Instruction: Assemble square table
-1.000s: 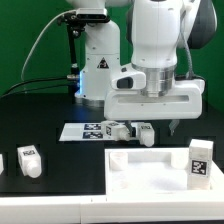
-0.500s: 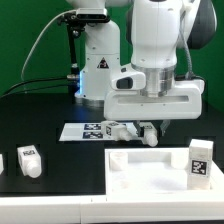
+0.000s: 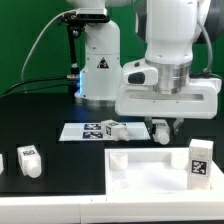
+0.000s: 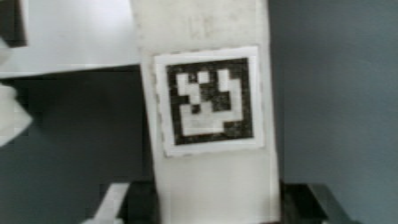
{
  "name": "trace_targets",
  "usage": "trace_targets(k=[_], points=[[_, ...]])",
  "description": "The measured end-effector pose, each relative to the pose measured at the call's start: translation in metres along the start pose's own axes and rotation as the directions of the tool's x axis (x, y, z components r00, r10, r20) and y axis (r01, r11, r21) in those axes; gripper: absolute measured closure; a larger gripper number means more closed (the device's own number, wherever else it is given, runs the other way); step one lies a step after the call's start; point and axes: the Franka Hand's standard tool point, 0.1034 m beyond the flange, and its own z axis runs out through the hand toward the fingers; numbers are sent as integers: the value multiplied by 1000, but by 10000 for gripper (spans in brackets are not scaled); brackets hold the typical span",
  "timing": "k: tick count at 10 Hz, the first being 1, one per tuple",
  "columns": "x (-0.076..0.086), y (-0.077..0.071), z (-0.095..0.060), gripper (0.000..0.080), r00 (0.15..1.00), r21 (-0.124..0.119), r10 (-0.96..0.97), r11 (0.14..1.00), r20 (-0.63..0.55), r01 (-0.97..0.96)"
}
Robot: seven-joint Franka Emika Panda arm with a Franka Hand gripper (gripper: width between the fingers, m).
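Table leg sits pinched in my gripper, jaws half closed on its flat sides for a square, steady hold. It's just behind the square top's far edge, mid-bench, handy for carrying to a corner.

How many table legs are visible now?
4 legs: one lying at the exterior view's left, one on the marker board, one in the pincer, one upright at its right. A white piece cut off at the left edge may be a fifth.
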Motion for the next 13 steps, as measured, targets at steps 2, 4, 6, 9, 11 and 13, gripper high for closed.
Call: trace_targets(k=[2,4,6,9,11,13], points=[[14,-13,-13,515,1000,18,-18,1000,-24,19],[12,-8,-9,515,991,6,-136,991,-19,136],[13,-21,-12,515,952,-9,-294,956,-79,295],[13,-51,-15,515,761,-91,-610,790,-221,607],[15,-43,-13,515,708,-110,-680,732,-191,673],[16,-42,-12,515,621,-143,-765,643,-172,752]])
